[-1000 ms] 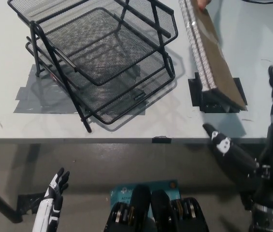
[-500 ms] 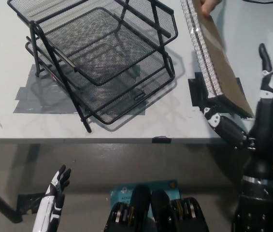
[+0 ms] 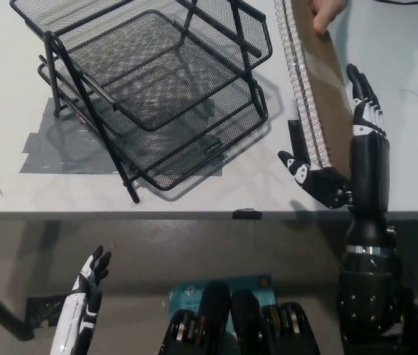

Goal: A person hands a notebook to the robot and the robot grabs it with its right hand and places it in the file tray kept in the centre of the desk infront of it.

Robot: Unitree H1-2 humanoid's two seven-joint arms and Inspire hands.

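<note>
One notebook, one tray, two robot hands and one person's hand are in view. The tray is a black wire-mesh rack with stacked tiers, standing on the desk left of centre, over grey tape stuck to the top. The notebook, brown-covered with a spiral spine on its left edge, is held out at the desk's right side, running from the far edge toward the near edge; the person's hand grips its far end at the top of the picture. Black tape shows on the desk beside its near end.

The right hand is up at the notebook's near end, fingers apart: its long fingers stand just right of the brown cover and its thumb reaches under the spiral side. It looks to be touching the cover, though whether it bears on it cannot be told from this angle; it has not closed on the book.

Half a second earlier this hand stood further right, its fingers clear of the cover's right edge; it has since swung left up to the notebook and its forearm has risen more upright. The notebook has shifted slightly. The tray is unmoved.

The left hand hangs low below the desk's near edge, at the left, fingers loosely spread, holding nothing.
</note>
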